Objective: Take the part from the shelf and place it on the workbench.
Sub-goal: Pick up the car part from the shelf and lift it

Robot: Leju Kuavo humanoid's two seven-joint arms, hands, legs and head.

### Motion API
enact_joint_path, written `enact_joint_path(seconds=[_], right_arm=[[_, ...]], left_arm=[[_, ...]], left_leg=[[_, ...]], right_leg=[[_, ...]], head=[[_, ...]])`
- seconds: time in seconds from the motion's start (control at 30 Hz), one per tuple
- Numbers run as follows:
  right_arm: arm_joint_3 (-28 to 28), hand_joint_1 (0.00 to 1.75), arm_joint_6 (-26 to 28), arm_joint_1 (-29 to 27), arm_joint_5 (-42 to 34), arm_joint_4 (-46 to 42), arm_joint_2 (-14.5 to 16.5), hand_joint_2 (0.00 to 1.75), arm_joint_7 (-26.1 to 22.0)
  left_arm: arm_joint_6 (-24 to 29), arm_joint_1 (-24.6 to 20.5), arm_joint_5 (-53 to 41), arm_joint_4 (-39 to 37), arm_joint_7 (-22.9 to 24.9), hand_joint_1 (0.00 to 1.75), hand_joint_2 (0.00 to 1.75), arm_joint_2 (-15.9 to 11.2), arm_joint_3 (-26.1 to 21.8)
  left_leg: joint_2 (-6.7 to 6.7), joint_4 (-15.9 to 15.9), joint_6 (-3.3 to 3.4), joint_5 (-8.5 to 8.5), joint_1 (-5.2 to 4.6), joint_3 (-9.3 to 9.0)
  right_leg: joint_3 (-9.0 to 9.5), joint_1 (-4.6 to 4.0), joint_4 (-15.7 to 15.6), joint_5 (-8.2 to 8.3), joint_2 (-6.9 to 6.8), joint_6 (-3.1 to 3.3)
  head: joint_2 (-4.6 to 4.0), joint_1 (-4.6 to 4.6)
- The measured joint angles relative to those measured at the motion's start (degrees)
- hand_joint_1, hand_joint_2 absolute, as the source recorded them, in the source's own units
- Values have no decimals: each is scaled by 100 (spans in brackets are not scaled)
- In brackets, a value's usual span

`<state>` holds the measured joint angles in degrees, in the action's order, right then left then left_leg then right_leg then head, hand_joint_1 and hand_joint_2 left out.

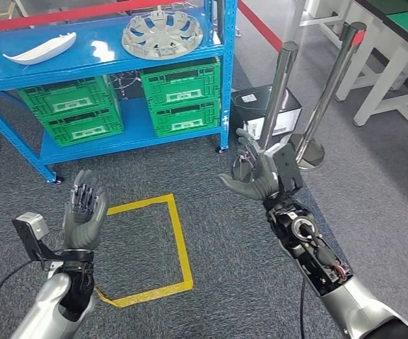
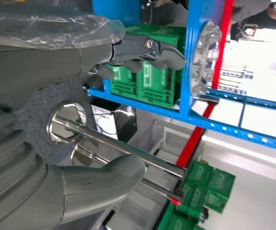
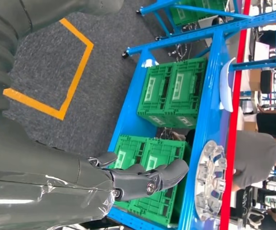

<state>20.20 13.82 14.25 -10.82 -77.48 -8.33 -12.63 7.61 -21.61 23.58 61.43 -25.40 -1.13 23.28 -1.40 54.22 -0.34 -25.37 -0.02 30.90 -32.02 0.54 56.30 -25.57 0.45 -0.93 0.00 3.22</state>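
grey and empty, the left hand [image 1: 84,210] is raised palm-up with fingers loosely spread above the carpet, beside a yellow taped square [image 1: 153,251]. the right hand [image 1: 259,173] is likewise raised and open wide, holding nothing, near two chrome stanchion posts [image 1: 278,95]. ahead stands the blue shelf [image 1: 47,70]; on its top level lies the silver wheel cover [image 1: 162,33], well apart from both hands, with a white curved part [image 1: 40,49] to its left. green crates [image 1: 180,95] sit on the level below.
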Motion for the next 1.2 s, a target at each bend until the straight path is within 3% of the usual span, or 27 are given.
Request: enact_joint_path(seconds=[0.13, 0.27, 0.53, 1.2], right_arm=[[-46, 0, -33, -9, -13, -8, 0, 175, 69], [-105, 0, -21, -15, -6, -58, -2, 175, 203], [-150, 0, 26, -25, -7, -205, -34, 175, 371], [31, 0, -67, 7, 19, -568, -66, 175, 773]], left_arm=[[-88, -60, 44, -72, -101, 0, 175, 63, 0], [-180, -155, 120, -247, -225, 0, 0, 181, 2], [-442, -408, 223, -588, -296, 0, 0, 362, 31], [13, -303, 231, -677, -326, 0, 0, 389, 72]], left_leg=[[1, 0, 0, 0, 0, 0], [1, 2, 0, 0, 0, 1], [3, 2, 0, 0, 0, 1], [1, 1, 0, 0, 0, 4]], right_leg=[[-1, 0, 0, 0, 2, 0], [-2, 0, 0, 0, 4, 0], [-3, 0, 0, 0, 9, 0], [-2, 0, 0, 0, 7, 0]], head=[[0, 0], [0, -1], [0, -1], [0, -1]])
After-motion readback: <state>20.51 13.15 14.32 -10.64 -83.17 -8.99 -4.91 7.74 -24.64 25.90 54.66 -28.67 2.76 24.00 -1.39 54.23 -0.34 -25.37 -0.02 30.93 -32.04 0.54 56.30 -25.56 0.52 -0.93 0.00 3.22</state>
